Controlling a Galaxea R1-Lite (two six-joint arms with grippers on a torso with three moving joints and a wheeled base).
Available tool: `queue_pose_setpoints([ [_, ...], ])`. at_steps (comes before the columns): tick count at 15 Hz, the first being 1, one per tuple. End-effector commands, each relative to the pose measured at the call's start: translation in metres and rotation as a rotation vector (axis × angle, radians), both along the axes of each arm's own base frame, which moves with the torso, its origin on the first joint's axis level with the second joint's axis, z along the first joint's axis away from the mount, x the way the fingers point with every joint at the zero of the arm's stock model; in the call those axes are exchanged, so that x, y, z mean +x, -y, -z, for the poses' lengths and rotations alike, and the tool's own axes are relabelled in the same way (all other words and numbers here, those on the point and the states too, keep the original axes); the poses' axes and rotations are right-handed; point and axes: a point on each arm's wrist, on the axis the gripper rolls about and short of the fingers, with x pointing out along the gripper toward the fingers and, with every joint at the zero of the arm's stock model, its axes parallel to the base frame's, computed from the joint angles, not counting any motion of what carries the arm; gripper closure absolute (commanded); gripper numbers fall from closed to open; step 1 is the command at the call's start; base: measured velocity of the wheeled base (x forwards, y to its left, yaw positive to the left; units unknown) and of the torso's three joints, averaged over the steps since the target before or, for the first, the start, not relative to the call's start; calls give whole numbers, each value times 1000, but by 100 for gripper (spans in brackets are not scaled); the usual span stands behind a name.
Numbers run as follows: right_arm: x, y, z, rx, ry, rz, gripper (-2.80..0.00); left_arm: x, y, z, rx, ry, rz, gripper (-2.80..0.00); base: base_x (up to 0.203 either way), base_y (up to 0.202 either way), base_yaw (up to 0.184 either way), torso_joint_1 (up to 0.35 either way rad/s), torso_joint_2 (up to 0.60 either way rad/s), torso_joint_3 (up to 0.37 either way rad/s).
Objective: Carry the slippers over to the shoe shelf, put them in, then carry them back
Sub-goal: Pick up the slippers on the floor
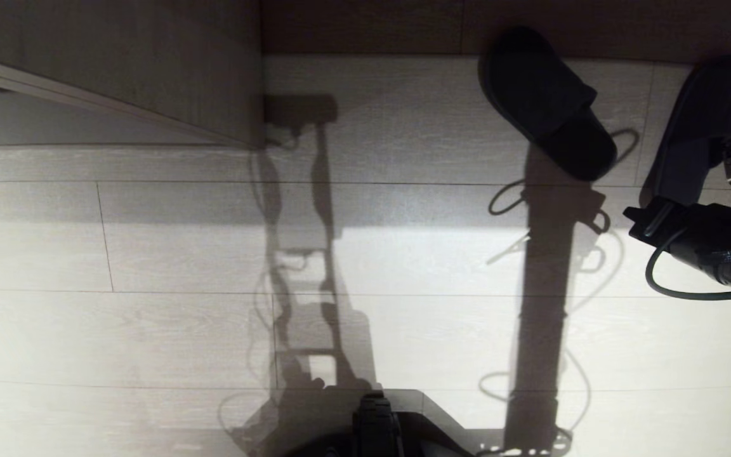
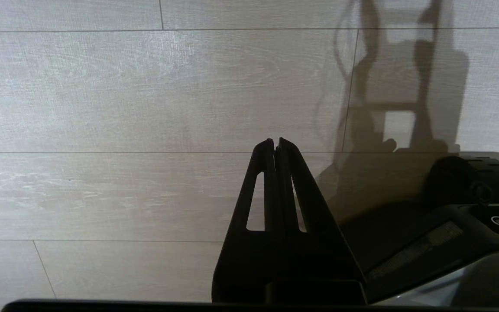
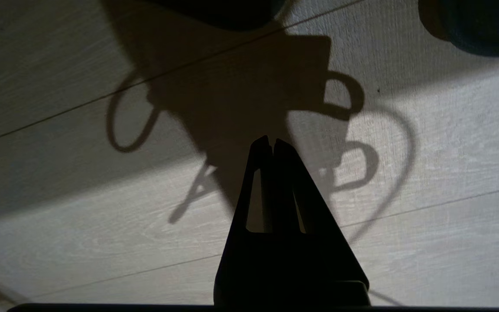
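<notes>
Black soft-fabric slippers [image 1: 546, 101] lie just ahead of the right gripper [image 3: 273, 143] | one's long axis runs diagonally | right gripper jaws together, empty, nearer arm | left gripper [image 2: 275, 143] pressed together, well back from the slippers

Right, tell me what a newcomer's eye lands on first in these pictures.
First, a black slipper lying aslant on the pale wood floor at the far side, by the dark skirting. At the right edge the right arm partly covers a second slipper; its right pincer is shut and empty above the floor. Long shadows of the robot stripe the planks, and the left pincer is shut too.
</notes>
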Motion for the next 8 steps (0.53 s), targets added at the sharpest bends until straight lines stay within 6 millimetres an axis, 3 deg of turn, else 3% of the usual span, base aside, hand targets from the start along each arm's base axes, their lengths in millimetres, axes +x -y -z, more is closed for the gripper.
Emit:
queue_pose_setpoints([
  [1,6,-4,-17,-9,62,-14,0,0,0,0,0,1,0,0,0,0,0,0,0,0],
  [4,4,-13,-41,-19,145,-42,0,0,0,0,0,1,0,0,0,0,0,0,0,0],
  [7,3,-14,-44,-21,156,-48,0,0,0,0,0,1,0,0,0,0,0,0,0,0],
  [8,5,-15,-42,-27,148,-51,-280,0,0,0,0,1,0,0,0,0,0,0,0,0],
])
